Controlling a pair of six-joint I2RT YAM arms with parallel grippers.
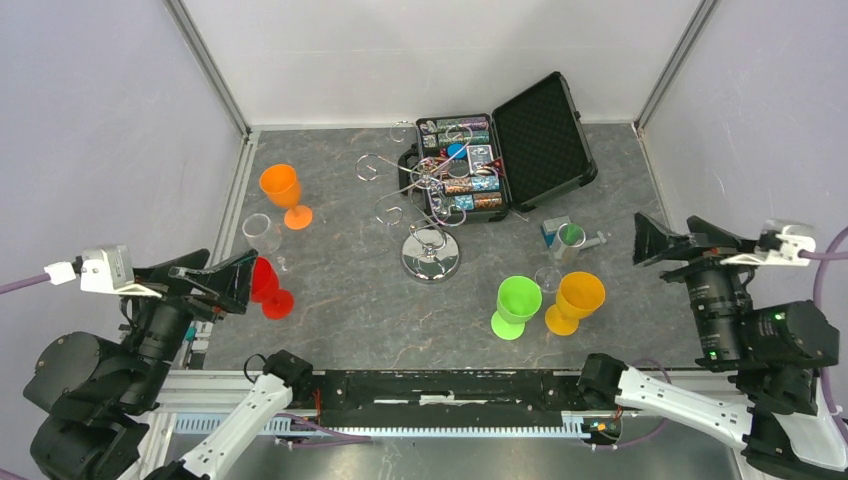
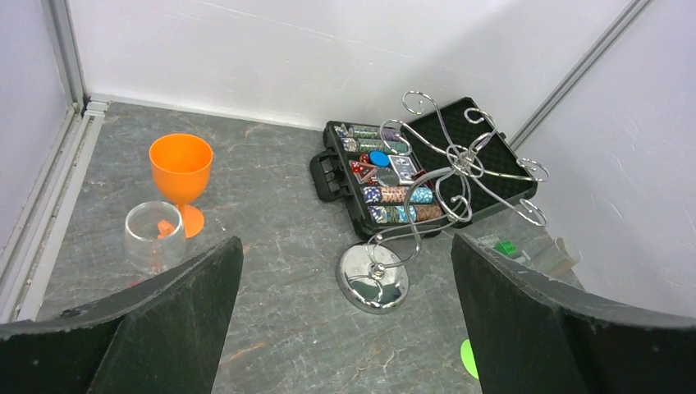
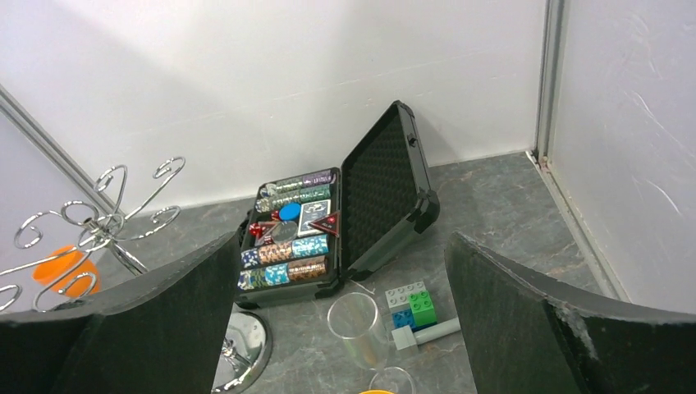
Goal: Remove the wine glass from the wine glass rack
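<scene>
Rack [image 2: 374,279] whole in left wrist view; right wrist view crops it

No text, label, brand or number is legible; markings inside the black case [image 1: 545,140] are too small.
</scene>
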